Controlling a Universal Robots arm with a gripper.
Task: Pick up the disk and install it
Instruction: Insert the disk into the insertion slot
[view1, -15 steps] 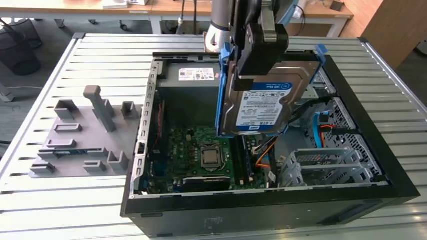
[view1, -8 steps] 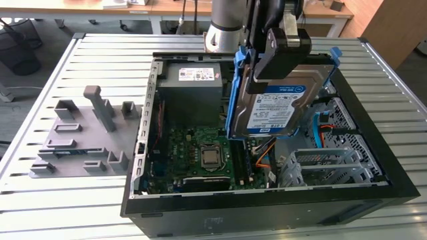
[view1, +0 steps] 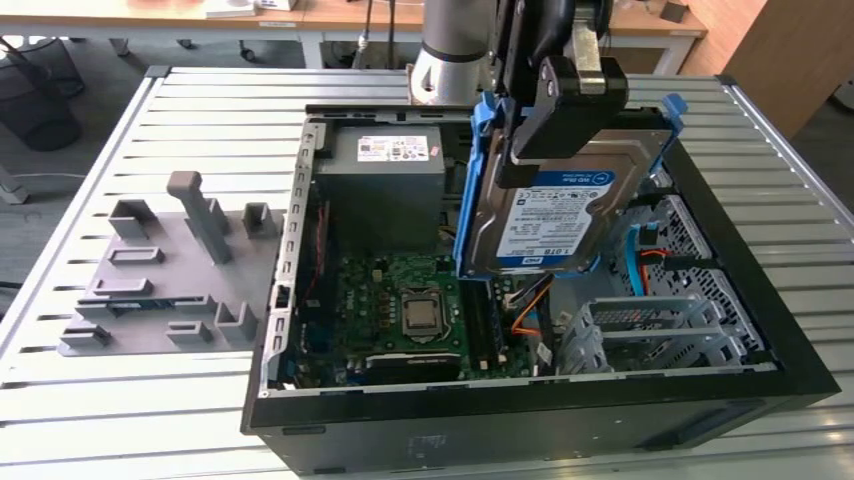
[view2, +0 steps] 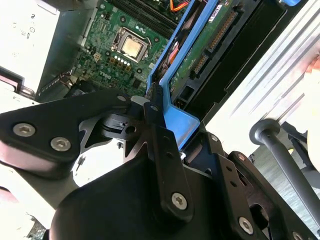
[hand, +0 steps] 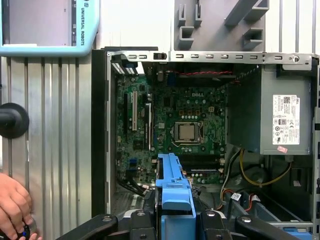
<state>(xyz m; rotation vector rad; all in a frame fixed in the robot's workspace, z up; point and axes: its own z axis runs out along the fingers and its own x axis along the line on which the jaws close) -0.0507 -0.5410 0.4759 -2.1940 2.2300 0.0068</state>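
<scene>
- Slatted metal table (view1: 200, 120) carries an open computer case (view1: 534, 400). A grey moulded fixture (view1: 174, 265) sits beside the case on the exterior view's left.
- Inside the case, the grey power supply (view1: 380, 165) lies toward the far end. The green motherboard (view1: 407, 300) is nearer, with its bare processor showing.
- The gripper (view1: 567, 130) is closed on the disk (view1: 554, 215), pinching it by its upper end.
- In the second wrist view, 1 black finger (view2: 160, 130) presses against the blue rail (view2: 180, 120) at that end.
- The disk hangs steeply tilted, clear of the table and above the case opening, with its label facing the exterior camera. It is over the strip between the motherboard and the metal drive cage (view1: 654, 325) on the exterior view's right.
- I cannot tell whether its lower edge touches anything inside the case.
- A person's hand (hand: 12, 205) rests at the table's edge, well apart from the case.
- Step in hand, as I judge it: the pick-up is done and the install is under way — the disk is being carried to its bay, not yet seated.
- Seating it likely calls for levelling the disk so both rails line up with the bay's guides. It also needs to stay clear of the orange and blue cables (view1: 534, 305) just beside its lower end — a snag there could skew it in the grasp.
</scene>
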